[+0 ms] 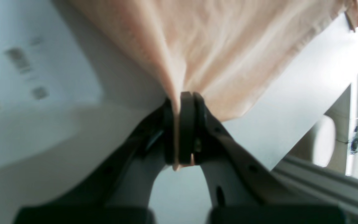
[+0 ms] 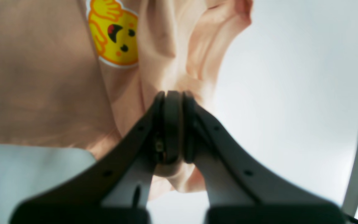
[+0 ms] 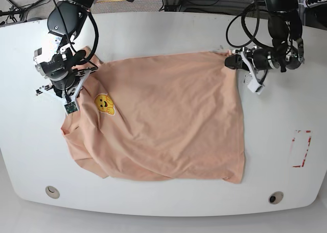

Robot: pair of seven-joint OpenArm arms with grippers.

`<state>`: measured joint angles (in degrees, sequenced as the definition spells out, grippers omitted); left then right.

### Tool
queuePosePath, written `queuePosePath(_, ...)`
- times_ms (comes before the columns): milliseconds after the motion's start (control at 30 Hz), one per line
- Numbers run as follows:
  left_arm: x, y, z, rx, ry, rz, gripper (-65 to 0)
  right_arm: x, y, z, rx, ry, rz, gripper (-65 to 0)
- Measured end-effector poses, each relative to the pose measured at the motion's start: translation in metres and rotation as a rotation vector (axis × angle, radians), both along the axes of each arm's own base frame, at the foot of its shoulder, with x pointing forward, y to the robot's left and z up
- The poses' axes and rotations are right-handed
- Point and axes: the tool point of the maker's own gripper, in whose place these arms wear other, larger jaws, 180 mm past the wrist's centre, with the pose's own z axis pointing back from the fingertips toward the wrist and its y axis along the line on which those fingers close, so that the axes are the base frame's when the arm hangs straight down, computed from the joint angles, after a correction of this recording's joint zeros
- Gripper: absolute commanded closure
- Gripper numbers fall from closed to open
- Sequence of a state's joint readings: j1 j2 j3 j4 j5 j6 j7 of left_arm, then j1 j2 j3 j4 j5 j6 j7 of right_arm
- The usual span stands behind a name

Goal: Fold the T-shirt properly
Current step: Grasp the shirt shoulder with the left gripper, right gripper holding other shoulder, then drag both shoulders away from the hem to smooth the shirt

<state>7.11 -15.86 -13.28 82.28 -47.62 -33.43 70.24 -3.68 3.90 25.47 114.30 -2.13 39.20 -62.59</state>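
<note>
Fingers (image 1: 186, 124) of the left gripper (image 1: 179, 93) clenching a thin edge of the T-shirt (image 3: 163, 123), cloth pinched flat between them and poking out a little behind. Fanning away from that pinch in the left wrist view, taut pleats of peach cloth, with bare white counter (image 3: 286, 105) on both sides. Sitting at the far corner of the shirt in the base view, on that view's right, arm reaching in from the back edge.

Fingers (image 2: 172, 124) of the right gripper (image 2: 172, 91) likewise clamping a bunched fold of the same shirt, a wad of fabric bulging out below them. Showing just beyond in the right wrist view, a yellow cartoon-face patch (image 2: 115, 37), partly creased over. Gripping the shirt on the base view's left, near a rumpled sleeve.

Hanging raised between the two grippers, spreading across the middle of the counter, lower hem wrinkled and curling toward the near edge. Sitting well apart near the right rim in the base view, a red outlined mark (image 3: 300, 148); nearer the front edge, two small round holes (image 3: 276, 197).
</note>
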Motion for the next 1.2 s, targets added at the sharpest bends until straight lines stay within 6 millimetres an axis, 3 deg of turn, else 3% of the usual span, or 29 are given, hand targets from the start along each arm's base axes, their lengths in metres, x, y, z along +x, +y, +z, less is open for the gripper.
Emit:
queuePosePath(233,-0.027,0.053,0.005,0.116,0.029,0.014,0.0,-0.026,-0.022,-0.014,0.025,0.043,-0.126,0.0)
queuePosePath(433,-0.054,0.083,0.008,0.175,0.09,-0.015,0.0,-0.05,-0.002,-0.037,0.089,0.104,-0.128,-0.3)
queuePosePath(500,-0.062,0.091,0.01,0.182,0.109,-0.018,0.0,-0.064,-0.001,-0.047,0.086,0.149,-0.136,-2.2)
queuePosePath(667,-0.072,0.109,0.012,0.237,0.143,-0.043,0.0,-0.077,0.004,-0.055,0.117,0.172,-0.153,-6.2)
queuePosePath(733,-0.078,0.121,0.013,0.277,0.166,-0.054,0.0,-0.084,-0.002,-0.057,0.121,0.179,-0.185,-6.7)
queuePosePath(833,-0.081,0.129,0.013,0.308,0.184,-0.062,0.0,-0.093,-0.014,-0.058,0.094,0.197,-0.215,-13.2)
queuePosePath(933,-0.081,0.132,0.015,0.318,0.186,-0.069,0.0,-0.097,-0.016,-0.059,0.098,0.201,-0.226,-26.3)
queuePosePath(1033,-0.079,0.137,0.017,0.335,0.184,-0.072,0.0,-0.098,-0.018,-0.059,0.096,0.202,-0.232,-44.1)
queuePosePath(1133,-0.078,0.137,0.017,0.336,0.183,-0.068,0.0,-0.099,-0.015,-0.061,0.111,0.2,-0.237,-52.2)
queuePosePath(1200,-0.078,0.137,0.017,0.335,0.183,-0.068,0.0,-0.1,-0.013,-0.06,0.163,0.176,-0.271,-53.4)
